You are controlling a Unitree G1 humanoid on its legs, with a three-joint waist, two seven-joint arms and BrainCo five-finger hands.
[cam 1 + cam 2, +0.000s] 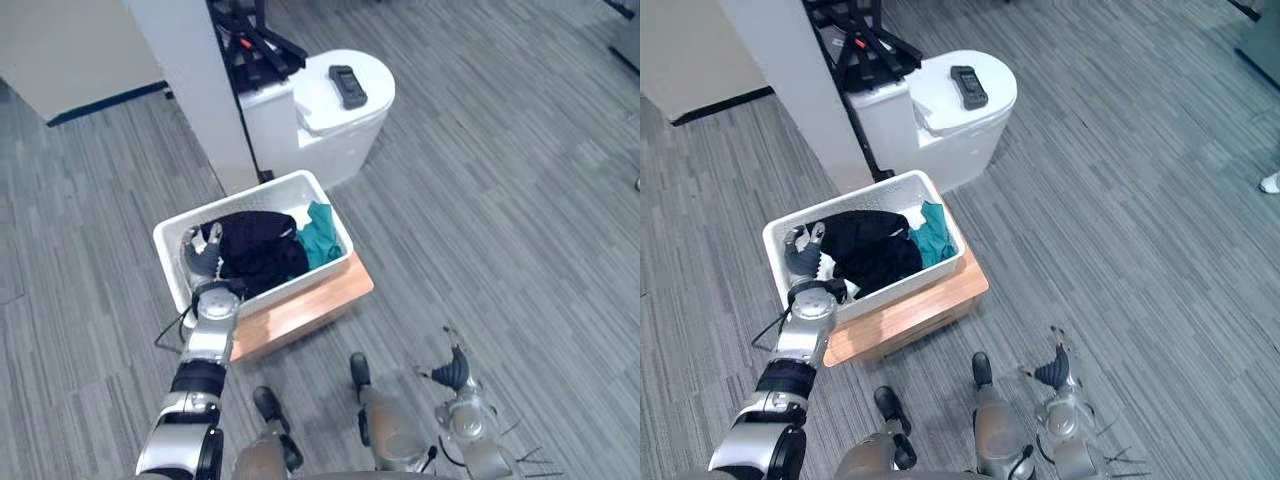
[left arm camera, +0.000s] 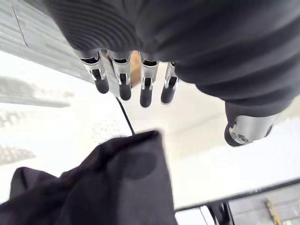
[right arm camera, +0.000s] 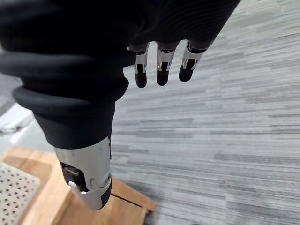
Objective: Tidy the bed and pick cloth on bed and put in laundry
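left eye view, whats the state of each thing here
laundry basket: upright on the wooden stand, partly filled
black cloth: bunched inside the basket, not held
teal cloth: crumpled at the basket's right end
left hand: open, over the basket's left end
right hand: open, empty, above the floor
black device: lying flat on the white cabinet

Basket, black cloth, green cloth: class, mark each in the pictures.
Basket [image 1: 300,280]: left eye view, near wall.
Black cloth [image 1: 260,245]: left eye view, its middle.
Green cloth [image 1: 320,240]: left eye view, its middle.
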